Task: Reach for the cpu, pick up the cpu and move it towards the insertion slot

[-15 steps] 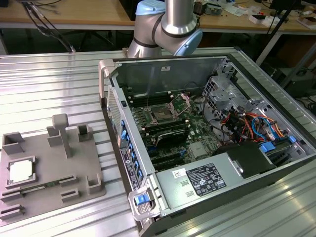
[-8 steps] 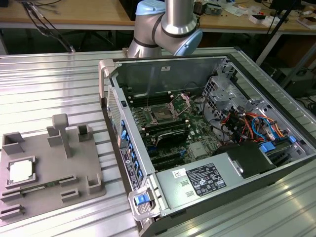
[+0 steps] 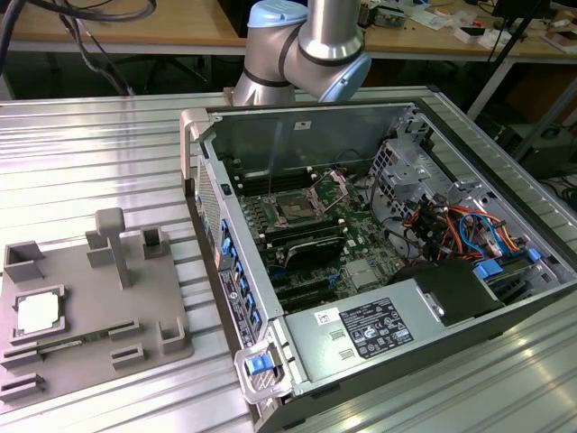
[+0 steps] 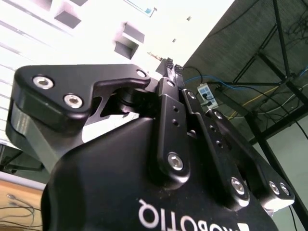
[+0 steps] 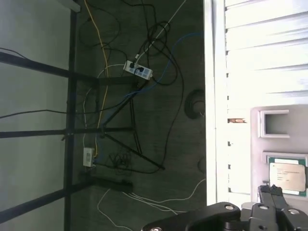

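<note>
Exterior view shows us the small flat square silver-topped cpu [image 3: 41,313] lying in the grey plastic tray [image 3: 149,302], the dark metal-framed insertion slot [image 3: 297,206] well apart from that tray, while in the first wrist view the black gripper [image 5: 271,190], closed on nothing, points toward the tray, so we judge the pick-up undone.

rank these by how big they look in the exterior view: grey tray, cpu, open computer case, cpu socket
1. open metal computer case
2. flat grey plastic tray
3. silvery square cpu and dark square insertion slot with its shiny metal frame: they look about alike, and their distances from the camera may differ, so I leave them unranked.
</note>
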Robot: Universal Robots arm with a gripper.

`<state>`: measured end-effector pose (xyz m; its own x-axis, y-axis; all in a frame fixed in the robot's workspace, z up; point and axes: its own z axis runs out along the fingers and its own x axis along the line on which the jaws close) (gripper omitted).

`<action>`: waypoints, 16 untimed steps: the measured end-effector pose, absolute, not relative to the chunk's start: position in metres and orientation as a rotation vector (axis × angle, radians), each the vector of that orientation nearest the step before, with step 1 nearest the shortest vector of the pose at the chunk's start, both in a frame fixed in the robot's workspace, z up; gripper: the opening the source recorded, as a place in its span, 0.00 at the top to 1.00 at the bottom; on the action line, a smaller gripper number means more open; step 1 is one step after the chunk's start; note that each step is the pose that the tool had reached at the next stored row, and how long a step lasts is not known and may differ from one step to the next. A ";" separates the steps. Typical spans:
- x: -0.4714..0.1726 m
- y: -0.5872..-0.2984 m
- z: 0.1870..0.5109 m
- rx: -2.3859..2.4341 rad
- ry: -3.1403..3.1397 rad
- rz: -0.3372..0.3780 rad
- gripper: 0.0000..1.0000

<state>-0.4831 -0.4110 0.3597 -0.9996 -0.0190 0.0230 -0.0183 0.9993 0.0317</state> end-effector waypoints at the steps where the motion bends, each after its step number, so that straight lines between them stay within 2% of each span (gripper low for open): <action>1: -0.483 -0.411 0.359 0.029 -3.118 -0.047 0.89; 14: -0.483 -0.411 0.358 0.029 -3.118 -0.047 0.89; 15: -0.483 -0.411 0.358 0.029 -3.118 -0.047 0.89; 16: -0.483 -0.411 0.358 0.029 -3.118 -0.047 0.83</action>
